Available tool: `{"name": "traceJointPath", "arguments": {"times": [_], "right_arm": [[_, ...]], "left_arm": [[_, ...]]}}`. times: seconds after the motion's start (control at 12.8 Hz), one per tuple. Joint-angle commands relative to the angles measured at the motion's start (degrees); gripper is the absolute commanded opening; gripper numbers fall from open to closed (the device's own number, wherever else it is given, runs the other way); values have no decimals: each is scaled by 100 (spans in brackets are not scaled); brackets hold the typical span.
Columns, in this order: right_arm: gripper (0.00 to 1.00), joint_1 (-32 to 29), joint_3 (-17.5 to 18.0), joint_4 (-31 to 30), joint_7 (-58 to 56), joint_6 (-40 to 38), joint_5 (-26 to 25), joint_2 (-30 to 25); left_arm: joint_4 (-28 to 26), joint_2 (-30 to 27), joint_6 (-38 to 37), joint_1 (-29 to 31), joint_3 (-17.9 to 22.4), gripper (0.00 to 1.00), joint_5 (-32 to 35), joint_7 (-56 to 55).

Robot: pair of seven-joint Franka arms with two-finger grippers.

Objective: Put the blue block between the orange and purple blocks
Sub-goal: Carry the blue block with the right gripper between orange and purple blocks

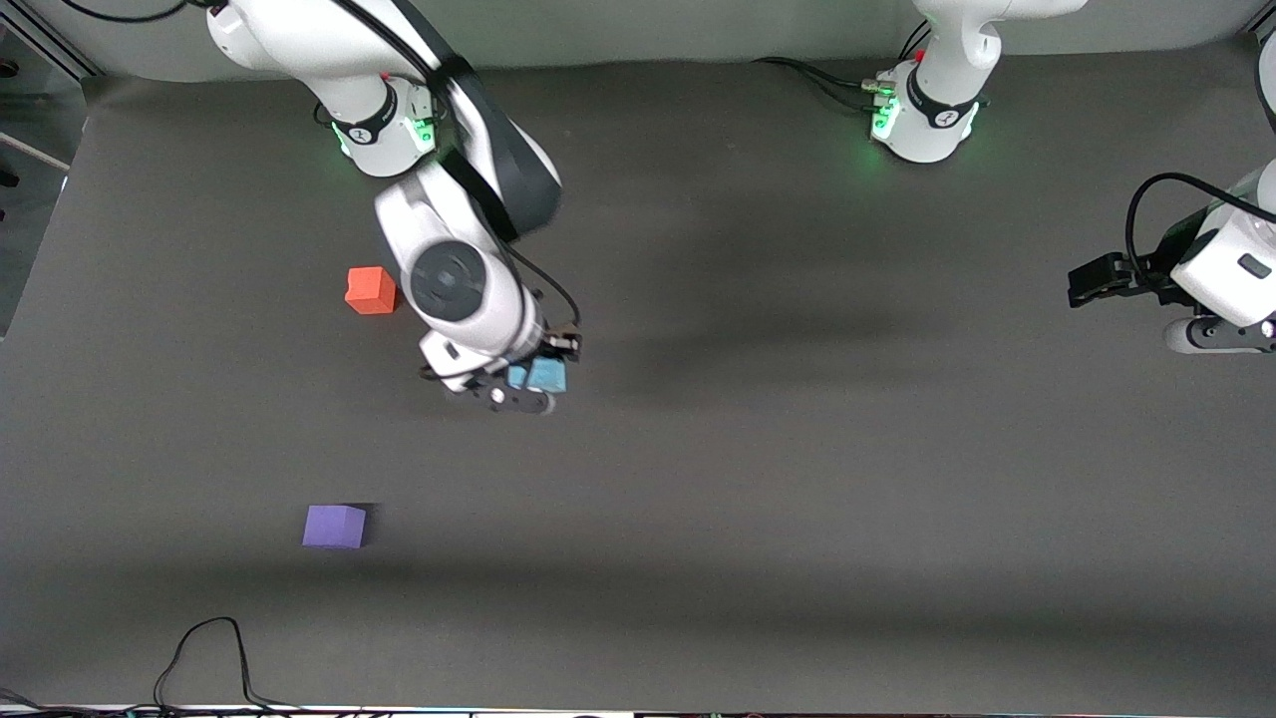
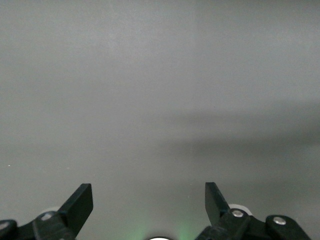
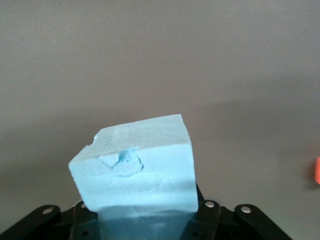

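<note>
A dark grey mat covers the table, with pale wall along the edge where my bases stand. The blue block is clamped between the fingers of my right gripper, over the mat's middle band and toward my right arm's end; in the right wrist view the blue block sits tilted in the grip, with a dent in one face and a chipped corner. The orange block rests on the mat beside my right forearm, closer to the base edge. The purple block rests well apart from it, nearer the front camera's edge, at the same end of the table. My left gripper waits over the mat at my left arm's end, its fingers spread wide with nothing between them.
</note>
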Motion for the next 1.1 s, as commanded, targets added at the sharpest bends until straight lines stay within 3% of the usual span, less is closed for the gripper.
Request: {"name": "traceJointPath", "arguments": {"times": [0.0,0.08,0.23,0.7,0.86,1.02], "right_arm": [[24,-232,34,-178,-401,-756,-90,-673],[26,-381,-1,-222,-603,-1046,-108,-840],[28,-392,-404,-458,-982,-1242,-204,-1122],[27,-374,-2030,-1583,-3011,-1164,-591,-1791],[28,-357,-2478,-2022,-3583,-736,-600,-1809],[28,-374,-2637,-2645,-3838,194,-609,-1748]], "left_arm": [[106,47,7,-14,36,100,-13,73],[106,47,59,-14,36,100,-13,73],[106,47,77,-23,36,100,-13,73],[71,47,156,4,36,100,-13,73],[62,47,200,4,36,100,-13,73],[62,47,200,4,36,100,-13,73]]}}
